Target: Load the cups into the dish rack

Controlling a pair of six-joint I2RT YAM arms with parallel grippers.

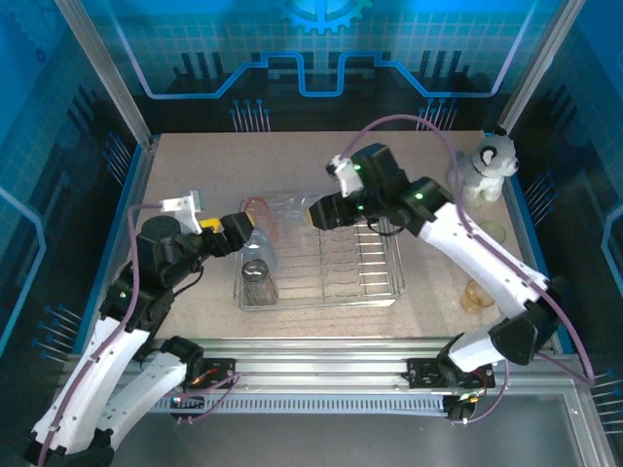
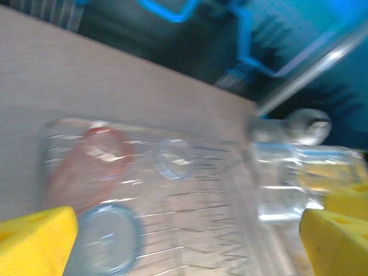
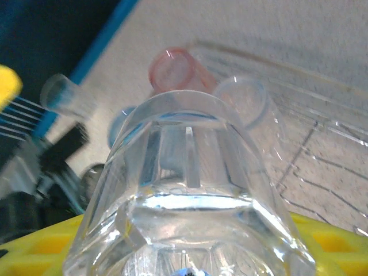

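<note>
Clear plastic, thick at one end: the clear cup [image 3: 190, 190] is clamped between the yellow pads of my right gripper [image 1: 324, 211], jaws closed on its sides. Its long axis runs straight out from the palm, slanting down about midway between level and upright. The heavy end is apparently nearest me with the mouth leading, though refraction through the wall makes that hard to call. Cup is held above the far left part of the dish rack [image 1: 375, 263], clear of the wire; rack lies below and ahead of it. Rack contents, all crowded at the left end: red cup [image 3: 172, 72] at the far corner, second clear cup [image 3: 244, 100] just beside it, blue cup [image 2: 106, 238] nearer, smoky grey cup [image 1: 259, 282] at the near-left corner. Prong rows across the middle and right are bare. Judgement: the coming move turns on tipping the held cup from this slant to mouth-down and setting it on free prongs to the right of the cluster, not onto the cups beneath. Left gripper [image 1: 239, 233] hovers at the rack's left edge, fingers spread wide, nothing between them. Outside the rack, on the table's right side: amber cup [image 1: 477, 294] and pale cup [image 1: 493, 232], both well apart from the rack and nearer the right arm. Plush toy [image 1: 487, 165] sits at the far right corner, not for loading.
</note>
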